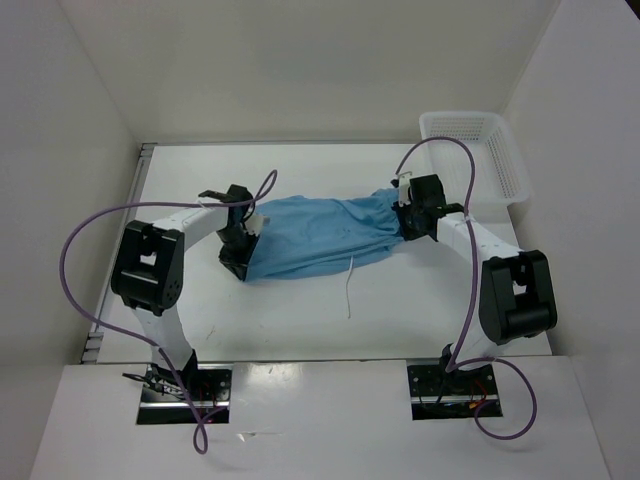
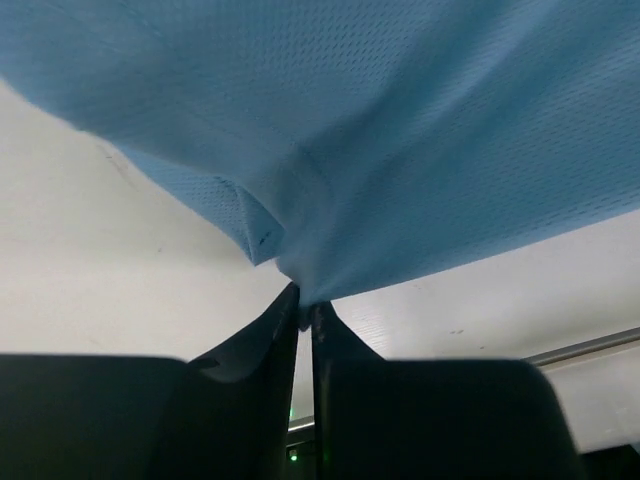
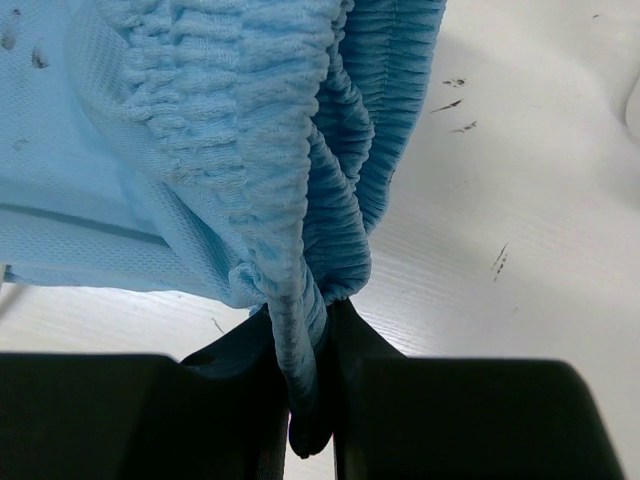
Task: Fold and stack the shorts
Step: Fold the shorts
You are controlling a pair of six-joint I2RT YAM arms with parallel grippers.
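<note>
The light blue shorts (image 1: 320, 235) hang stretched between my two grippers above the middle of the table. My left gripper (image 1: 240, 252) is shut on the hem end of the shorts; in the left wrist view the cloth (image 2: 400, 150) is pinched at the fingertips of that gripper (image 2: 305, 305). My right gripper (image 1: 408, 215) is shut on the gathered elastic waistband (image 3: 290, 200), which bunches between the fingers of that gripper (image 3: 310, 340). The thin white drawstring (image 1: 350, 285) dangles down from the shorts onto the table.
A white plastic mesh basket (image 1: 480, 150) stands at the back right corner. The white table (image 1: 300, 320) is walled in by white panels at the left, back and right. Purple cables loop from both arms.
</note>
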